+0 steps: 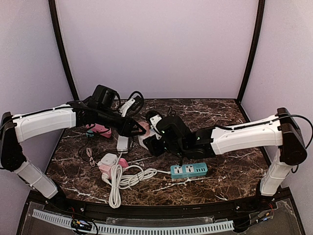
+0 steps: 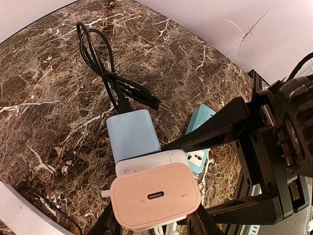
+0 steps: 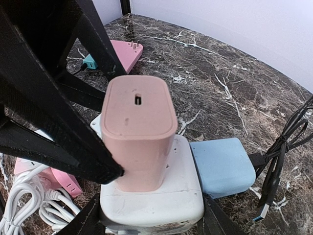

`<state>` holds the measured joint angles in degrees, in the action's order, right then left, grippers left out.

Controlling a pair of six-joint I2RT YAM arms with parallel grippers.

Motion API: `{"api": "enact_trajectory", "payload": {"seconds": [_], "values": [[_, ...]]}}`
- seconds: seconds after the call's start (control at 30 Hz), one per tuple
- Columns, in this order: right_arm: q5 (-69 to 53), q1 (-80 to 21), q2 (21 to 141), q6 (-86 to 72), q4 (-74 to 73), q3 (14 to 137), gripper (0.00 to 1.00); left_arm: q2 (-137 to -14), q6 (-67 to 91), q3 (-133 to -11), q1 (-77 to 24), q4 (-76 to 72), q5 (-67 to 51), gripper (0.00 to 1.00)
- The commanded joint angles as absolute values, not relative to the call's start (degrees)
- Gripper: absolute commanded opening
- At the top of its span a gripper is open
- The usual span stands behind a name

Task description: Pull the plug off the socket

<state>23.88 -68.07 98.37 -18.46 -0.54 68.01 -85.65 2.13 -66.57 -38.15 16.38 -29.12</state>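
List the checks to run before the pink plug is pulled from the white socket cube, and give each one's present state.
1. Left jaws closed on the pink plug: ok.
2. Right jaws bracing the white socket cube: ok.
3. Plug fully seated, not yet pulled: ok.
4. Blue adapter out of the pull path: ok, it sits on the cube's side.
5. Black cable slack: ok.
6. Grip firm enough not to slip: cannot tell.
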Motion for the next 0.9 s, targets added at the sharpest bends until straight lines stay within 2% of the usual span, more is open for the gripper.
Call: {"api": "enact_trajectory", "payload": {"seconds": [0.0,0.87], "values": [[26.32,-69.14,96.26,-19.36,2.89,69.6,0.0,-85.0,2.09,-66.95,-37.88,17.6,-27.82,0.04],[22.42,-65.91,99.34,-26.83,-5.31,73.63,0.0,-82.96,-3.59,-65.96,-41.94,18.34,-20.98,0.01]]}}
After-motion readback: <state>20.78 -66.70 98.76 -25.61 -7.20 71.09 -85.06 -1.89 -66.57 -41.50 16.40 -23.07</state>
